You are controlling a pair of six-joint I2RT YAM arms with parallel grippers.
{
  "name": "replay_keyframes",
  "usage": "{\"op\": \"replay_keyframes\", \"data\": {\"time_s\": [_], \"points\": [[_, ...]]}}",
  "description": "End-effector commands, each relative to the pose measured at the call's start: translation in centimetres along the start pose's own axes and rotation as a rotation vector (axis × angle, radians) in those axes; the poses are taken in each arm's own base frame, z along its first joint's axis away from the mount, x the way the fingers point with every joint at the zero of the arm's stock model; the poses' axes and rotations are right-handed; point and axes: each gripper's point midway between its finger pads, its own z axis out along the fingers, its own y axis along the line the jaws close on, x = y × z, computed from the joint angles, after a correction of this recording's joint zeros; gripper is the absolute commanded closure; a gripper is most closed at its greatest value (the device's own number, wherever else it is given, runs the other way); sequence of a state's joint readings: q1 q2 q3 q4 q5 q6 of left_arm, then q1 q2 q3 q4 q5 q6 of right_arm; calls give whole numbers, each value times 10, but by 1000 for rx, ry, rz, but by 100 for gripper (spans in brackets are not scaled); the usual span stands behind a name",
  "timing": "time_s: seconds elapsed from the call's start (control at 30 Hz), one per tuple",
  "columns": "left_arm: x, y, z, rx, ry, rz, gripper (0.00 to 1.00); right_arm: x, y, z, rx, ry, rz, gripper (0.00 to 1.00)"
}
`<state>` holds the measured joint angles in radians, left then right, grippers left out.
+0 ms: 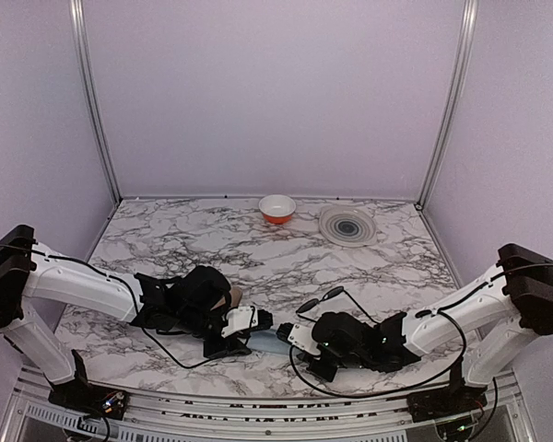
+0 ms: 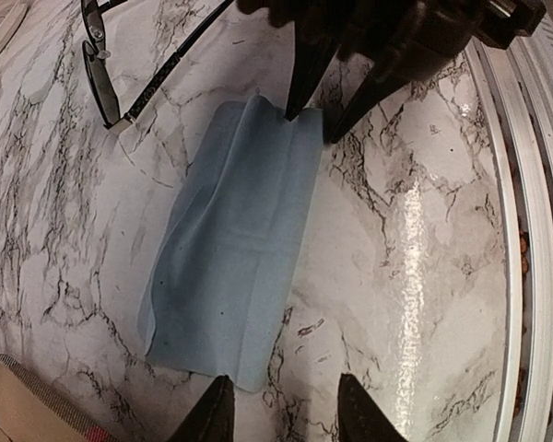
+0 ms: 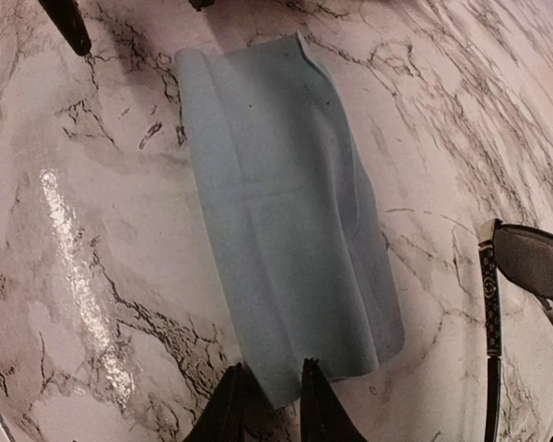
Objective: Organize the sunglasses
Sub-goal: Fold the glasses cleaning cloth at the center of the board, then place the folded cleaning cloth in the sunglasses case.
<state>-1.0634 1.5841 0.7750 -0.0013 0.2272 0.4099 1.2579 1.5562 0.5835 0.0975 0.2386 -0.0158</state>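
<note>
The sunglasses [image 1: 333, 296], thin black frame with dark lenses, lie unfolded on the marble behind my right arm; they show at the right edge of the right wrist view [image 3: 527, 262] and the top left of the left wrist view [image 2: 111, 69]. Between the two arms a light blue cloth [image 2: 230, 249] lies flat. My left gripper [image 2: 290, 410] is open at one end of the cloth, its left fingertip [image 2: 214, 405] at the cloth's edge. My right gripper [image 3: 272, 405] stands at the other end, its jaws narrowly apart with the cloth's corner [image 3: 281, 387] between them.
A brown plaid case [image 2: 23, 405] lies beside my left gripper, partly under the left arm [image 1: 230, 296]. An orange and white bowl [image 1: 276, 208] and a grey plate [image 1: 347, 225] stand at the back. The table's metal front rail [image 2: 535, 230] runs close by.
</note>
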Motion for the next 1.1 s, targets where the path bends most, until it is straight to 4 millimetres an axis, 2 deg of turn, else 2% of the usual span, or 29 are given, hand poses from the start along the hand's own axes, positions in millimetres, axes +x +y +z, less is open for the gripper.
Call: {"op": "replay_keyframes", "data": {"time_s": [0.0, 0.2, 0.4, 0.67, 1.07], "points": [[-5, -1, 2, 14, -3, 17, 62, -7, -1, 3, -6, -3, 1, 82], [3, -3, 5, 20, 28, 38, 64, -2, 3, 0, -30, 17, 8, 93], [11, -3, 12, 31, 63, 55, 65, -1, 6, -5, -48, 19, 19, 98], [8, -1, 19, 21, 32, 104, 67, 1, 8, -10, -57, 16, 36, 99], [14, 11, 29, -38, 36, 118, 71, 3, 9, -9, -57, 25, 42, 98]]}}
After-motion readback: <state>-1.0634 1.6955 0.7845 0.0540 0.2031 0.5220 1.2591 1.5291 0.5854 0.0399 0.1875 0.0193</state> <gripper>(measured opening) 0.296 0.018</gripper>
